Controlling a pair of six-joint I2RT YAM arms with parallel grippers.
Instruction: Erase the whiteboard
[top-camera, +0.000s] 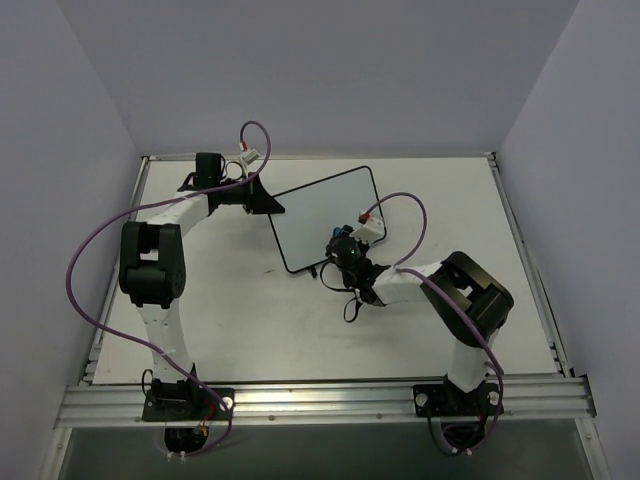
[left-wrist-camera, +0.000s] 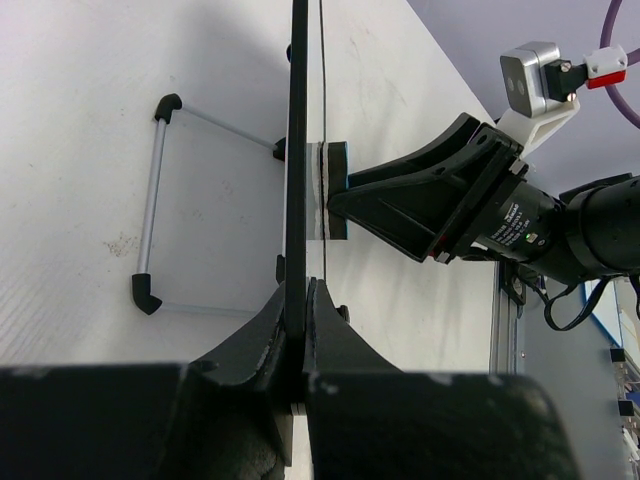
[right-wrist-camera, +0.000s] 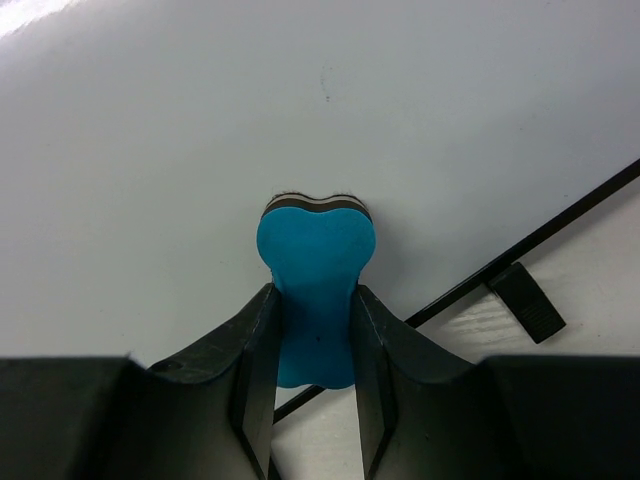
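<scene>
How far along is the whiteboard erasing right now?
Done: the whiteboard shows no blue writing. In hand: the left hand clamps its edge while the right hand presses the blue eraser against its face. Left: perhaps a faint speck ahead of the eraser, then letting go.

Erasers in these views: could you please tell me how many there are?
1: a blue eraser held between the right fingers, its end against the whiteboard. The left fingers clamp the board's edge.
</scene>
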